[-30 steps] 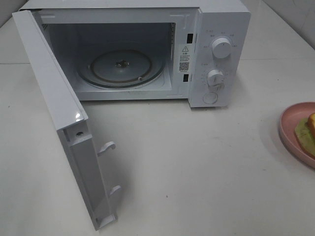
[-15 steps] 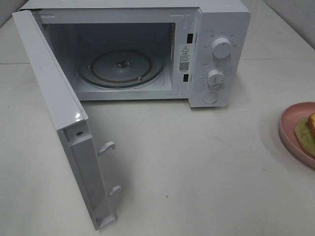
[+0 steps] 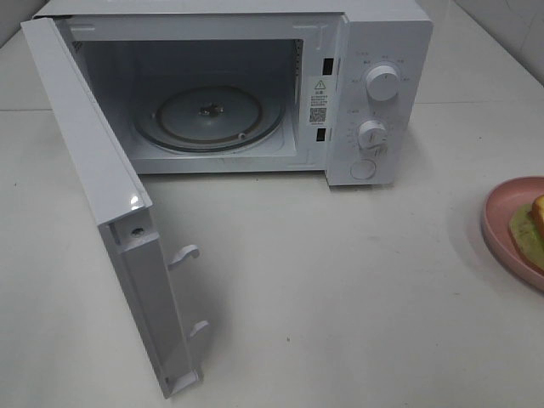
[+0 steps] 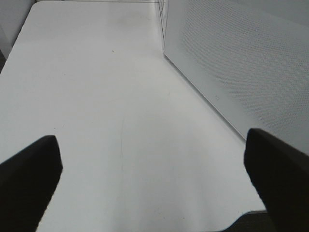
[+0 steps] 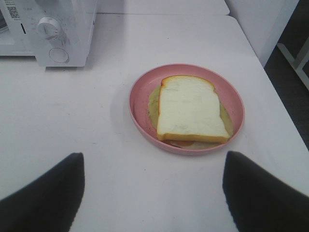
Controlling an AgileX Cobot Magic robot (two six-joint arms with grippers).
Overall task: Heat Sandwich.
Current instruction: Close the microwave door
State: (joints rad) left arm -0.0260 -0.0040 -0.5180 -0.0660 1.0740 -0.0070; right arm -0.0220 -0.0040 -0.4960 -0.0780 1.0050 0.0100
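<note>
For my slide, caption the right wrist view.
Open right gripper poised above the sandwich on its pink plate, microwave behind.

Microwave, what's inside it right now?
Inside the open microwave lies only the glass turntable, bare, with its hub in the middle. No food is on it. The door hides the cavity's left wall.

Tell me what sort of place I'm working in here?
Probably a kitchen-style counter, perhaps a mock-up: a white microwave with its door swung open, and a sandwich on a pink plate, all on a plain white table.
</note>
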